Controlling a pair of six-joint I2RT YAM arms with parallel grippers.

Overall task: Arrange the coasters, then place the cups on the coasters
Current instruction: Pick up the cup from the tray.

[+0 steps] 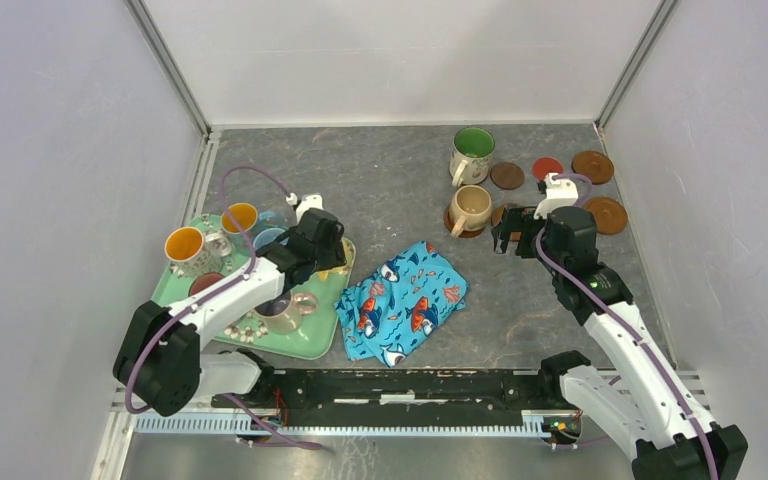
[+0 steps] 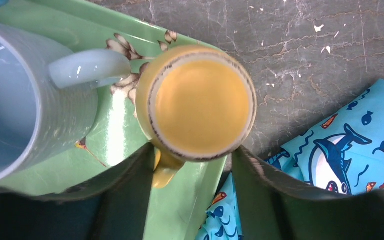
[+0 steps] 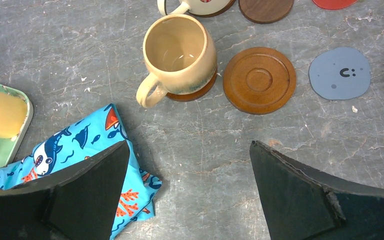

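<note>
Checking the left side first: the left claw [image 2: 194,152] hung over the far right corner of the green floral tray [image 2: 115,135], above the yellow mug [image 2: 200,105]. The mug stood upside down on the tray, base up, directly ahead of the fingertips. Its handle pointed back into the gap between the jaws. The jaws were part open and flanked the mug's near wall. Could not tell whether they pressed on it or held it. The light blue mug [image 2: 25,100] sat just beside it on the left, handle nearly touching the yellow mug. Judgement: a lift would need to go straight up to clear that handle.

The fish-print cloth [image 2: 340,150] lay between the tray and the coasters.

The right claw [image 3: 190,165] hovered fully spread and empty over the bench [image 3: 55,50]. Ahead of it stood the beige mug [image 3: 180,50] on a coaster, then a bare ringed brown coaster [image 3: 259,80] and a blue-grey coaster [image 3: 340,73]. The free coasters lay nearer the right arm, well apart from the yellow mug.
</note>
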